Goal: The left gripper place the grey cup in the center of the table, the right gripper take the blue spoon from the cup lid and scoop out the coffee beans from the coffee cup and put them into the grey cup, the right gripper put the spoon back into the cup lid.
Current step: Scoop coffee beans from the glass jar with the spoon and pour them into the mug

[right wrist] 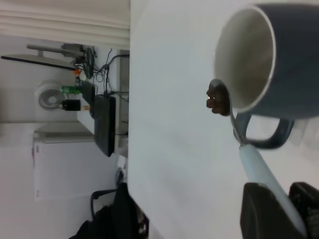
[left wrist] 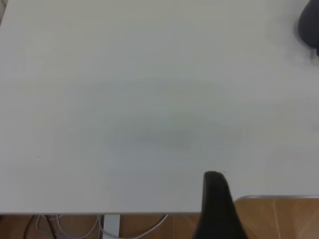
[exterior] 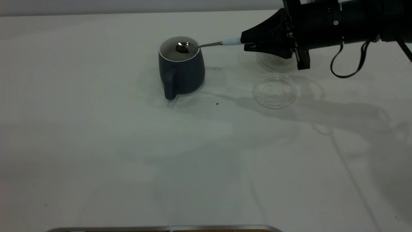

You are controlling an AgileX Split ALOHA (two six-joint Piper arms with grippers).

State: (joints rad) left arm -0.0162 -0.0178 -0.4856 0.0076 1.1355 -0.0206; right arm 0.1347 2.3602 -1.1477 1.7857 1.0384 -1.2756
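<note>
The grey cup point(exterior: 182, 69) stands upright mid-table, its handle toward the front edge. My right gripper point(exterior: 243, 41) reaches in from the right and is shut on the pale blue handle of the spoon point(exterior: 230, 41). The spoon's metal bowl, loaded with dark coffee beans point(exterior: 182, 48), hovers over the cup's mouth. In the right wrist view the beans point(right wrist: 217, 99) sit at the rim of the cup point(right wrist: 279, 64), and the spoon point(right wrist: 259, 164) runs back into the gripper point(right wrist: 284, 199). The clear cup lid point(exterior: 274, 90) lies empty below the right arm. My left gripper point(left wrist: 217, 204) hangs over the table's front edge.
A second clear round vessel point(exterior: 273, 62) is mostly hidden behind the right gripper; its contents do not show. A dark crumb point(exterior: 217, 103) lies in front of the cup. The grey cup point(left wrist: 309, 27) shows at the left wrist view's corner. A metal-edged panel point(exterior: 161, 228) borders the table's front.
</note>
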